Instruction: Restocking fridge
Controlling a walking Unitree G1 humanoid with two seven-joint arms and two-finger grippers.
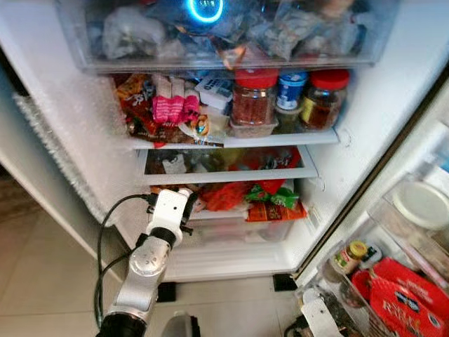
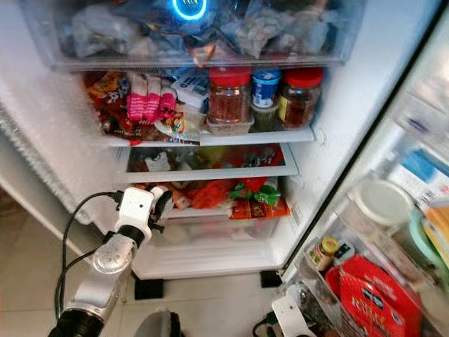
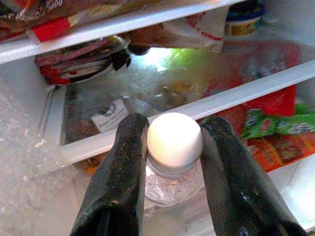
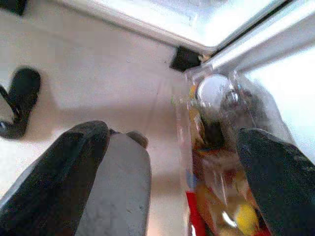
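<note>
Item: bottle (image 3: 173, 162), clear, white cap, 1 unit. Held between the left jaws (image 3: 172, 147), which are closed on its cap and neck, before the lower fridge shelf (image 3: 246, 93). Probably rigid plastic, light, smooth; cap grip may slip. Right jaws (image 4: 167, 167): spread wide, empty, beside the door bin (image 1: 393, 281).

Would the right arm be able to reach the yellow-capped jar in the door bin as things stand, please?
Probably yes: the right gripper hangs low with fingers spread wide, right beside the door bin holding the yellow-capped jar, and nothing stands between them.
</note>
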